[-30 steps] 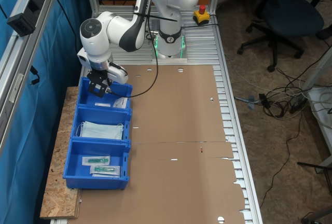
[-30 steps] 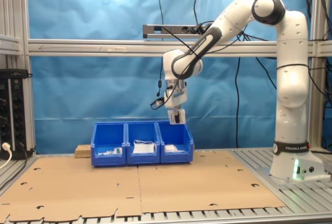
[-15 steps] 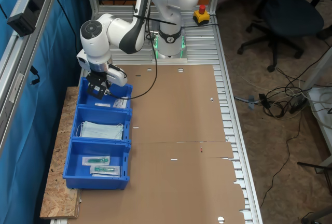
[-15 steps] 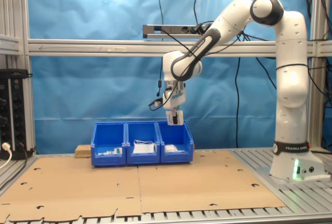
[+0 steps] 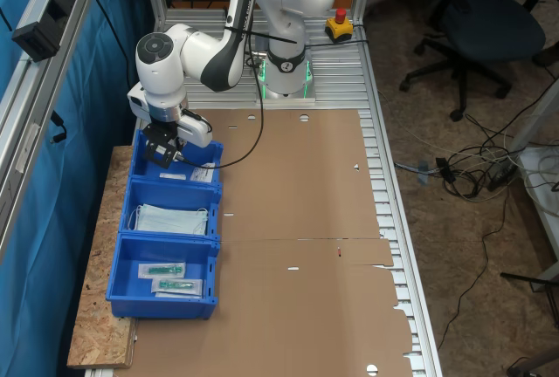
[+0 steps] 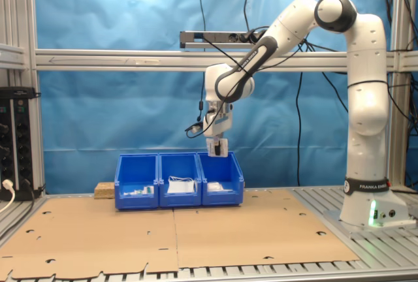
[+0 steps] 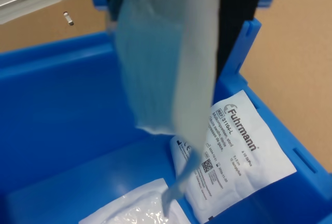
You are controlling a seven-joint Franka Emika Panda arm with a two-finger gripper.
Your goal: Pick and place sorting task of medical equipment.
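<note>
Having shifted slightly sideways since a second ago, the gripper is hanging over the end blue bin with its fingers clamped on a white sealed packet, apparently mid-placement; releasing it comes next.

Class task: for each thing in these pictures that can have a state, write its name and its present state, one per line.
end effector: shut on a white packet, above the end bin.
held packet: hanging, lifted off the bin floor.
end bin: holds two more white packets.
middle bin: holds folded face masks.
third bin: holds clear packets with green items.
</note>
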